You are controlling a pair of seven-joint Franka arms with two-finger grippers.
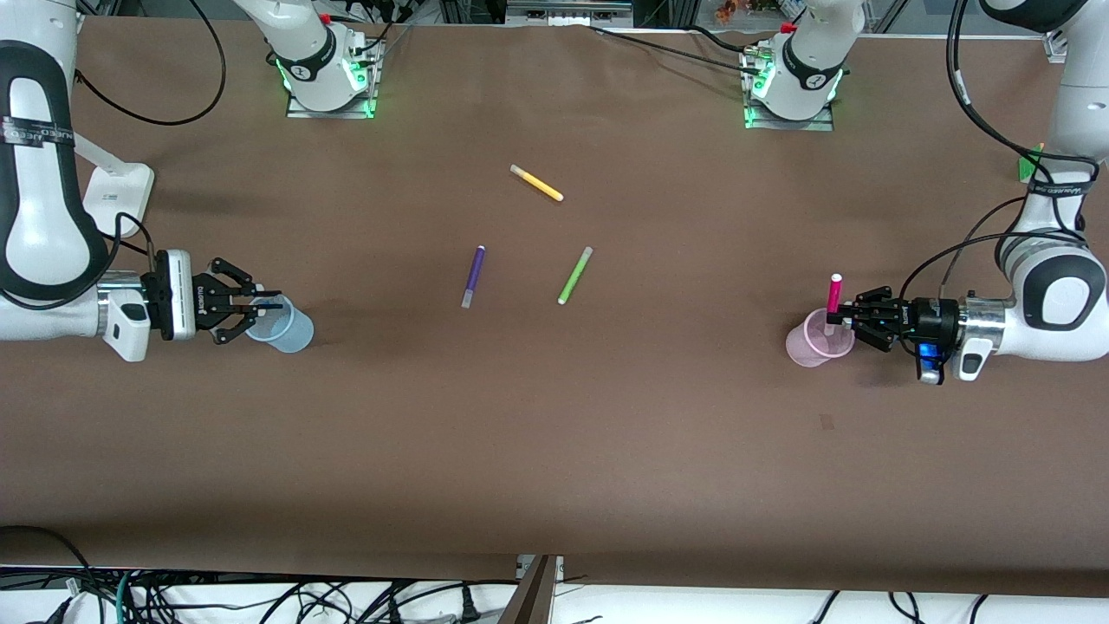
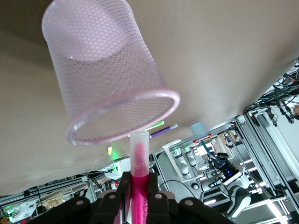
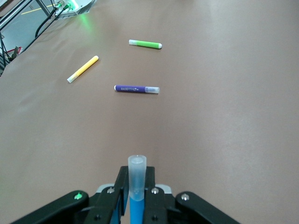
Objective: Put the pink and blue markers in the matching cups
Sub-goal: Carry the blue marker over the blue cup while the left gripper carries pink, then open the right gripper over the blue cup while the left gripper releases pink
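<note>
My left gripper [image 1: 833, 319] is shut on the pink marker [image 1: 834, 295], which it holds upright over the pink cup [image 1: 807, 345] at the left arm's end of the table. In the left wrist view the marker's pale cap [image 2: 139, 144] sits right at the cup's rim [image 2: 103, 70], just above the fingers of the left gripper [image 2: 139, 179]. My right gripper [image 1: 260, 303] is over the rim of the blue cup [image 1: 288, 329] at the right arm's end. It is shut on the blue marker [image 3: 137, 205], as the right wrist view shows [image 3: 136, 175]. The blue cup is out of that view.
Three other pens lie mid-table: yellow [image 1: 537, 183] nearest the bases, purple [image 1: 473, 276] and lime-green [image 1: 574, 276] side by side nearer the camera. They also show in the right wrist view: yellow [image 3: 82, 69], purple [image 3: 135, 88], green [image 3: 145, 44]. A white stand [image 1: 117, 195] sits near the right arm.
</note>
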